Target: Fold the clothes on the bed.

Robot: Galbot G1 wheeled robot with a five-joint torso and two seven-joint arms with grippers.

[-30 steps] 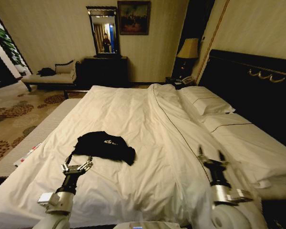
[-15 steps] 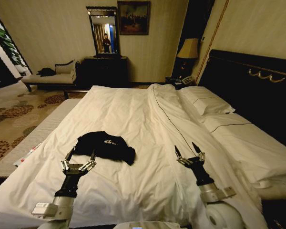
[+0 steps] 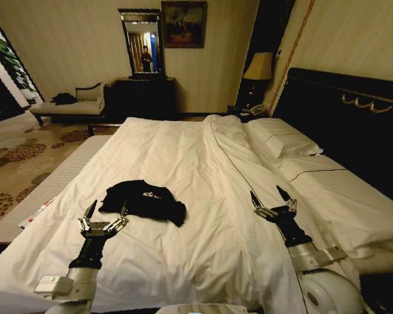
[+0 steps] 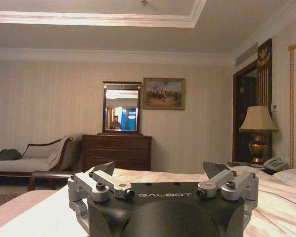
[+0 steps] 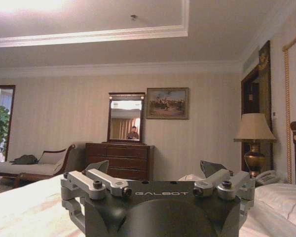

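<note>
Lying crumpled on the bed point(image 3: 183, 157), the limp black T-shirt point(image 3: 144, 199) wants hem-edge pinching; left end effector point(image 3: 103, 216) at its 7 o'clock and right end effector point(image 3: 272, 199) both spread.

I can read the word "GALBOT" in small pale letters on the dark body of the left gripper point(image 4: 164, 174), low in the middle of the left wrist picture. I read the same word on the right gripper point(image 5: 155, 172), low in the middle of the right wrist picture. The white marks on the black T-shirt point(image 3: 144, 199) are too small for me to read.
</note>
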